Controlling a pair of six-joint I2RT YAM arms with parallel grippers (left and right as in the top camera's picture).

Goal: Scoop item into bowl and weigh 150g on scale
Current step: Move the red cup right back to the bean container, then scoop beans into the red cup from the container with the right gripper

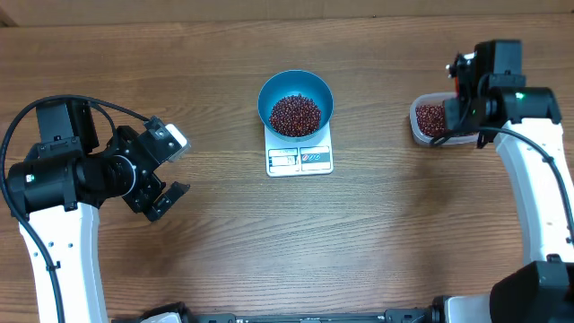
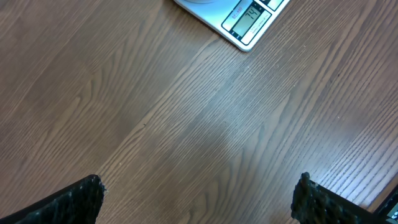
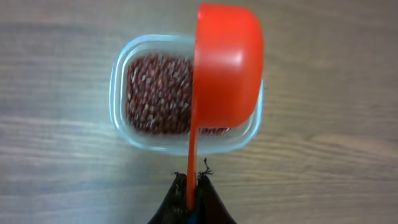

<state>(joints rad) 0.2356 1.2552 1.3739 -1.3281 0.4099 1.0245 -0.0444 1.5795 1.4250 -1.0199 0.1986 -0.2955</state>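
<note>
Beans [image 1: 295, 114], tiny, hard and dark red-brown, behave as a loose pour. Each is light and quick to roll or scatter, and none can be pinched, so they are best taken with the scoop, held at its handle end.

At the left edge of the table [image 1: 224, 260] the left gripper [image 1: 172, 170] hangs over bare wood, jaws spread wide and holding nothing. At mid-table, toward the far edge, one heap lies in the blue bowl [image 1: 266, 97]. The bowl sits on the white scale [image 1: 300, 161], whose display faces the near edge; I cannot read the digits.

Near the right edge a second lot [image 3: 158, 93] lies in the clear tub [image 3: 118, 87], whose long axis runs left to right. Above it the right gripper [image 3: 193, 202] is clenched on the thin handle of the red scoop [image 3: 227, 68]. The scoop's long axis runs straight out from the jaws across the tub. Its rounded back faces the wrist camera, so I cannot tell whether it carries anything. The heaps themselves point nowhere.
</note>
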